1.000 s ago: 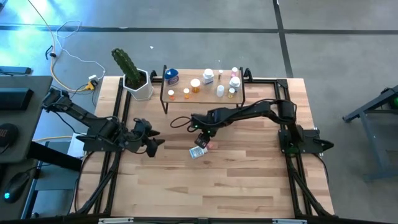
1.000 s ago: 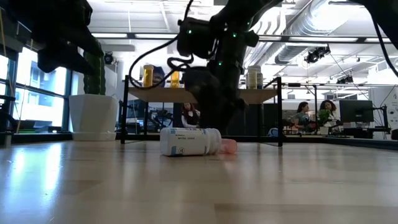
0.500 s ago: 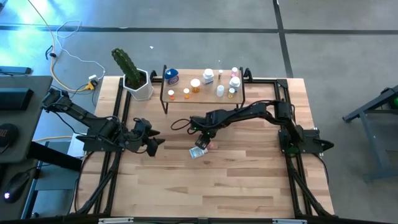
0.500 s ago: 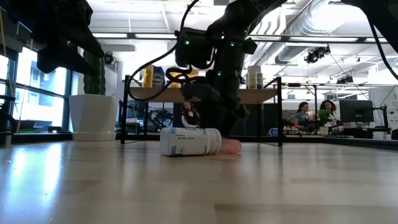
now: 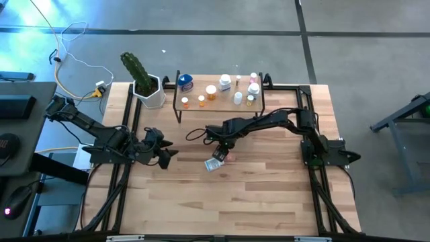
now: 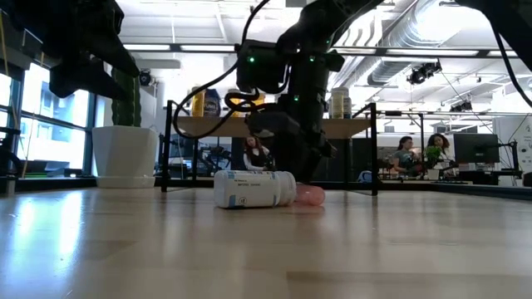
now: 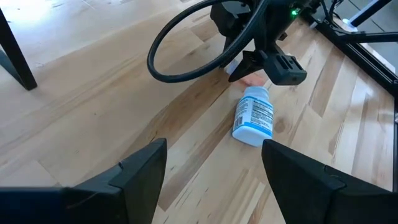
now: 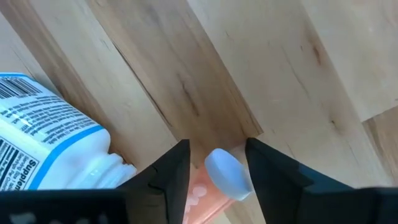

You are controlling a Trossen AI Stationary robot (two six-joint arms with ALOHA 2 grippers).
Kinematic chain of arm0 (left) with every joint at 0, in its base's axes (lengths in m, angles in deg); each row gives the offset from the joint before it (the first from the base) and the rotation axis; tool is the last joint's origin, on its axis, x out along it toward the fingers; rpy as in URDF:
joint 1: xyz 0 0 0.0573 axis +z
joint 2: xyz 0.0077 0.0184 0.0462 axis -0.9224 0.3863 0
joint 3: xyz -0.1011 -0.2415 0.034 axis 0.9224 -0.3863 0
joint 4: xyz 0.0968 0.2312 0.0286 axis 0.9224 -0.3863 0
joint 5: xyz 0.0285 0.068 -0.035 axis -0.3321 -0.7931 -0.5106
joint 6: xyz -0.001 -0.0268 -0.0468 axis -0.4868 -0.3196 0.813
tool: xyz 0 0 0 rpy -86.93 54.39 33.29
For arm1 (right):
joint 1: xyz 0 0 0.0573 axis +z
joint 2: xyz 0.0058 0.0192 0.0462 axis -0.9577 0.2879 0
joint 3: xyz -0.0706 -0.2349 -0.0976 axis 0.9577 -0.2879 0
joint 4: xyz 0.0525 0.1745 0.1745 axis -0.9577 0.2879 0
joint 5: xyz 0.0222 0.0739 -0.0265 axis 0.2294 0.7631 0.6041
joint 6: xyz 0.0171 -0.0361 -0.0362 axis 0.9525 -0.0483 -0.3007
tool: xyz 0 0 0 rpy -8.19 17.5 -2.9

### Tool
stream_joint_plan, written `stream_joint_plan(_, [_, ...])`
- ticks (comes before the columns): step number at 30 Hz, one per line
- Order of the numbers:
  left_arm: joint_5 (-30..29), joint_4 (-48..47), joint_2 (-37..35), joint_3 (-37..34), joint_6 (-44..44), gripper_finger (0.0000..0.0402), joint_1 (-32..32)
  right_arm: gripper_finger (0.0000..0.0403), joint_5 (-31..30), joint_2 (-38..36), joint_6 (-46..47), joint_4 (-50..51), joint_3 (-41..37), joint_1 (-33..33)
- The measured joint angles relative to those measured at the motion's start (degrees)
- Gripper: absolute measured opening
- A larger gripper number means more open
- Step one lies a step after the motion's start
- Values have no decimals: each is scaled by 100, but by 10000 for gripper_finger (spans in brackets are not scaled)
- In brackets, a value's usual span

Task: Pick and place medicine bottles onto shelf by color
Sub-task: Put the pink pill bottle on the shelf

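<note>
The low light-wood shelf on black legs (image 5: pixel 220 94) is carrying white, orange and blue bottles, well beyond the jaws. The right gripper (image 8: pixel 214 177) is straddling a small pink bottle with a pale cap (image 8: pixel 217 180), fingers narrowly parted around it, not visibly clamping. Just beside lies a white blue-labelled bottle (image 7: pixel 254 116). The left gripper (image 7: pixel 214 168) is waiting, wide open, empty.
</note>
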Motion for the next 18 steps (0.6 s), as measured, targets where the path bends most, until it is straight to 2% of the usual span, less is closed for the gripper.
stream_joint_plan(10, [253,-7,0,0,-53,254,0,177,69,-39,104,301,297,-149])
stream_joint_plan(18, [389,-7,0,0,-170,254,0,177,-2,-61,1066,506,387,-199])
